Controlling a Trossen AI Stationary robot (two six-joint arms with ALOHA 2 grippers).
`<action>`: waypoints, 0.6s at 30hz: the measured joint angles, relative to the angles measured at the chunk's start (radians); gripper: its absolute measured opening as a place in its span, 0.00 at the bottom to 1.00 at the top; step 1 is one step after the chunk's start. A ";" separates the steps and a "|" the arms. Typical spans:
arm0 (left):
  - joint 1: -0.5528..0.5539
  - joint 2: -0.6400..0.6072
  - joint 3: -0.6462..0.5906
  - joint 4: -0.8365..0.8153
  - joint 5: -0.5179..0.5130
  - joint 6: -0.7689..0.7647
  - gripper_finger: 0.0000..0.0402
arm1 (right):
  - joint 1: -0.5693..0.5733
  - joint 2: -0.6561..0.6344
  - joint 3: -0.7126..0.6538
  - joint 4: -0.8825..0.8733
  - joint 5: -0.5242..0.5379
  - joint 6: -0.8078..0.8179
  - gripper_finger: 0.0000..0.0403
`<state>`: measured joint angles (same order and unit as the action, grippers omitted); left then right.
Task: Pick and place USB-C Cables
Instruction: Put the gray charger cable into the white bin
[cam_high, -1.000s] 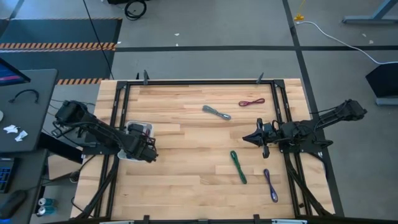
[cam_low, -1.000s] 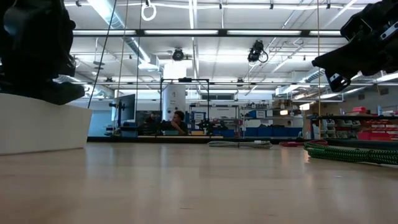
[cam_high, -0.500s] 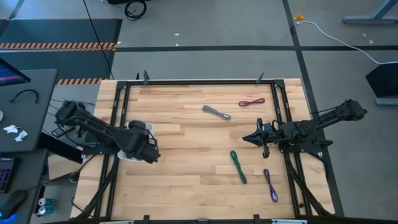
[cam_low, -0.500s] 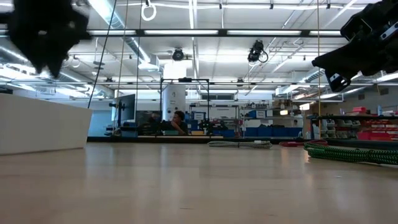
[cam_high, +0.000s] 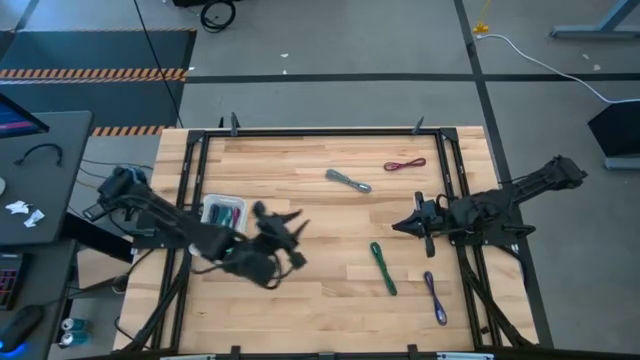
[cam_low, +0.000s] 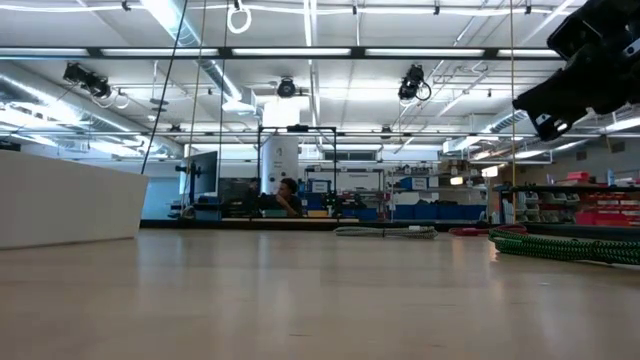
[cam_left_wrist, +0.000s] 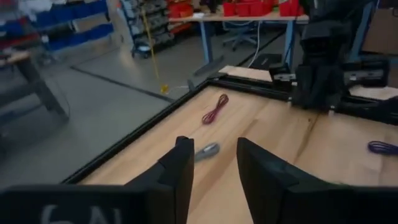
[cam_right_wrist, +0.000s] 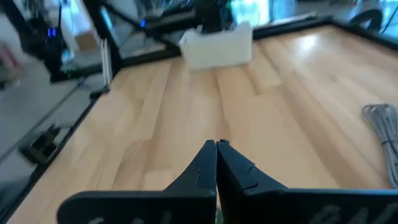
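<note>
Table (cam_high: 320, 160) pale wood planks, smooth; tray (cam_high: 207, 206) white plastic.

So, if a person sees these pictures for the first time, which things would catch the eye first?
Probably the left tool, open and holding nothing above the bare wood near the table's middle, just beside the white tray that has cables in it. Next come the bright cables still lying loose on the table: a grey cable, a maroon cable, a green cable and a purple cable. The right tool hangs shut among them on the right side.
</note>
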<state>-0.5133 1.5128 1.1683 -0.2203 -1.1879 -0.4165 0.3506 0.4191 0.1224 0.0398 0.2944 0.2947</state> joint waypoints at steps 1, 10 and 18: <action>0.023 0.029 -0.011 0.063 0.026 0.057 0.31 | 0.012 0.000 0.021 -0.045 -0.002 0.006 0.01; 0.387 0.315 -0.024 0.407 0.563 0.301 0.35 | 0.165 -0.001 0.152 -0.243 -0.024 0.039 0.01; 0.733 0.497 -0.015 0.556 1.094 0.521 0.50 | 0.242 0.000 0.153 -0.241 0.063 0.046 0.01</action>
<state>0.2201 2.0093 1.1537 0.3361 -0.0944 0.1046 0.5929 0.4191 0.2752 -0.2014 0.3576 0.3408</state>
